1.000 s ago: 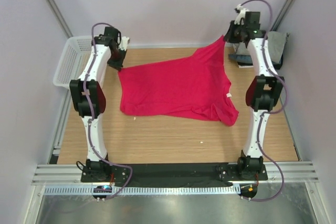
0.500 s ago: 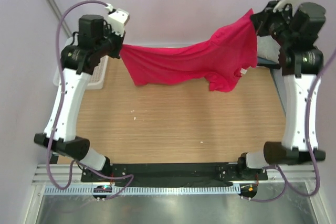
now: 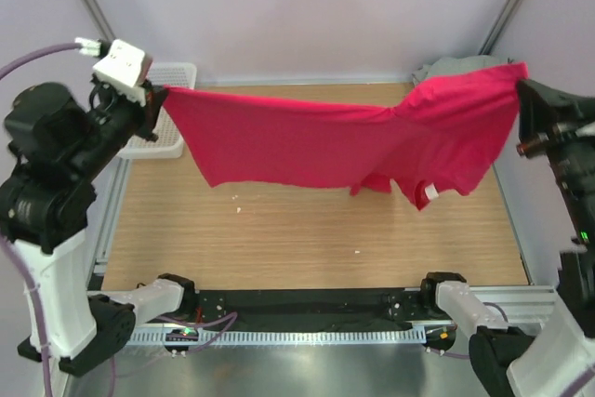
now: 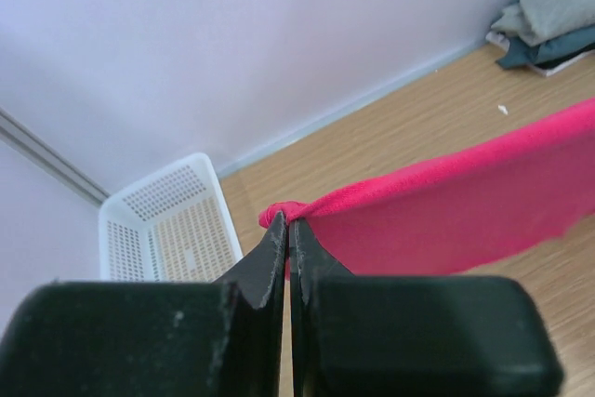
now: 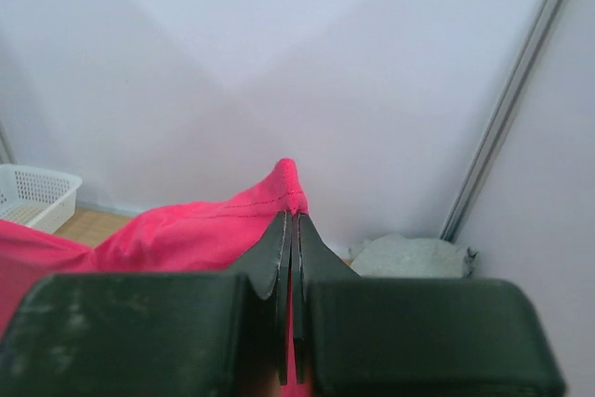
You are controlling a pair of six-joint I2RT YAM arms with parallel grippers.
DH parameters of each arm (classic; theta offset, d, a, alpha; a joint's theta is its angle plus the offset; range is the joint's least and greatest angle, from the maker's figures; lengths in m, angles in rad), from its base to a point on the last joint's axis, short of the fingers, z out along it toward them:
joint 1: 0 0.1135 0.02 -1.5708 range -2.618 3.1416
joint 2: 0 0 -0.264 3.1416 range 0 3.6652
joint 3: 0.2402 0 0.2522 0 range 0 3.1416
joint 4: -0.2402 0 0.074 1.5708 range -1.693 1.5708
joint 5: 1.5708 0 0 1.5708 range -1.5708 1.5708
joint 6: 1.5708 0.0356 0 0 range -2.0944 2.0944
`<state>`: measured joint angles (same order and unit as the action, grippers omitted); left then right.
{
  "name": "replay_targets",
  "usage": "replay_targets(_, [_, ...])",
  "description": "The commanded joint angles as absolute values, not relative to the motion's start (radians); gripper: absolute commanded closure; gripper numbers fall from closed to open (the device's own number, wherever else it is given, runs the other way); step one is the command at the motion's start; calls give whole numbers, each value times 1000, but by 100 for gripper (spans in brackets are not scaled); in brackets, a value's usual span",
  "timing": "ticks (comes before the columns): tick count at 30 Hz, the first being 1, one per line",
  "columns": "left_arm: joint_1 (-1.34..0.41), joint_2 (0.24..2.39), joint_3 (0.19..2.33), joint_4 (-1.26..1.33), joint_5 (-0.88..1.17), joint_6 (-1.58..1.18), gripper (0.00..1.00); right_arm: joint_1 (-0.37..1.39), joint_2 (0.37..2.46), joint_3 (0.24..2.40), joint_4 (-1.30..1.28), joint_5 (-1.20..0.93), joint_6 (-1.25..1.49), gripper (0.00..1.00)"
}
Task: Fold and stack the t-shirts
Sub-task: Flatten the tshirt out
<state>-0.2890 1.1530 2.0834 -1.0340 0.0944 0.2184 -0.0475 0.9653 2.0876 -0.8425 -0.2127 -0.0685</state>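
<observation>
Crimson t-shirt (image 3: 325, 141) hangs stretched; only left wrist shows dark folded shirt (image 4: 547, 49).

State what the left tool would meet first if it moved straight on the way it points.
Beyond the crimson shirt pinched in it, the left tool probably meets the back wall, passing right of the white basket; depth is unclear.

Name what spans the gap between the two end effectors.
The pink t-shirt, pinched by the left end effector and the right end effector; top view shows it.
</observation>
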Motion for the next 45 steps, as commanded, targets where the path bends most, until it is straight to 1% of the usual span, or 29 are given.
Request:
replay_targets(1, [-275,1089,2149,-1055,126,236,100,-49,914,2207,-920,-164,-113,99])
replay_targets(5, [-244,1075,2220,-1057,152,229,100,-49,963,2431,-928,-140,-133,99])
replay_targets(8, [-229,1080,2249,-1046,153,225,100,-49,992,2494,-885,-117,-161,99])
replay_targets(10, [-227,1086,2240,-1042,150,227,100,-49,1000,2478,-830,-113,-172,99])
replay_targets(13, [-227,1097,2188,-1028,144,229,100,-49,994,2372,-755,-140,-206,99])
replay_targets(17, [-227,1112,2083,-1017,149,239,100,-49,971,2099,-671,-175,-238,99])
replay_targets(18, [-227,1111,2018,-1012,152,242,100,-48,956,2045,-637,-189,-253,99])
replay_targets(19, [-227,1109,1982,-1005,161,248,100,-48,950,1932,-624,-199,-267,99])
replay_targets(21, [-227,1101,1861,-994,172,267,100,-48,936,1820,-608,-237,-322,99])
replay_targets(22, [-227,1097,1815,-971,185,278,100,-49,927,1711,-606,-253,-348,99])
replay_targets(23, [-227,1095,1722,-956,187,290,100,-48,925,1657,-604,-265,-366,99])
replay_targets(24, [-227,1100,1674,-939,190,301,100,-48,923,1605,-604,-276,-406,99])
replay_targets(25, [-227,1106,1627,-898,193,316,100,-49,925,1501,-604,-299,-428,99])
replay_targets(26, [-227,1117,1536,-872,192,321,100,-49,930,1449,-604,-308,-446,99])
replay_targets(29, [-227,1208,1383,-741,169,357,100,-48,998,1258,-583,-327,-534,99])
replay_targets(30, [-226,1245,1362,-709,163,371,100,-48,1038,1221,-525,-316,-538,99])
replay_targets(31, [-227,1346,1345,-671,161,383,100,-48,1125,1171,-494,-299,-558,99])
replay_targets(32, [-226,1395,1348,-652,160,396,100,-48,1190,1160,-424,-282,-555,99])
replay_targets(33, [-218,1458,1357,-629,161,408,100,-49,1253,1163,-396,-275,-549,99])
replay_targets(34, [-210,1562,1371,-623,169,413,100,-48,1316,1211,-378,-275,-539,99])
replay_targets(35, [-193,1622,1409,-615,182,417,100,-43,1470,1254,-365,-276,-531,99])
replay_targets(36, [-184,1670,1434,-601,189,417,100,-43,1539,1347,-356,-275,-520,99])
replay_targets(37, [-175,1762,1483,-591,190,411,100,-43,1613,1386,-338,-272,-512,99])
replay_targets(38, [-157,1801,1506,-577,196,408,100,-40,1722,1419,-281,-258,-503,99])
replay_targets(40, [-146,1909,1598,-563,193,399,100,-34,1846,1559,-276,-252,-523,99])
replay_targets(41, [-138,1939,1627,-563,180,397,100,-28,1968,1619,-294,-252,-538,99])
replay_targets(42, [-138,1972,1656,-564,170,396,100,-28,2023,1740,-305,-250,-535,99])
replay_targets(44, [-133,2047,1727,-568,155,387,100,-28,2132,1863,-336,-250,-517,99])
replay_targets(45, [-129,2065,1749,-572,138,384,100,-25,2220,1976,-345,-249,-482,99])
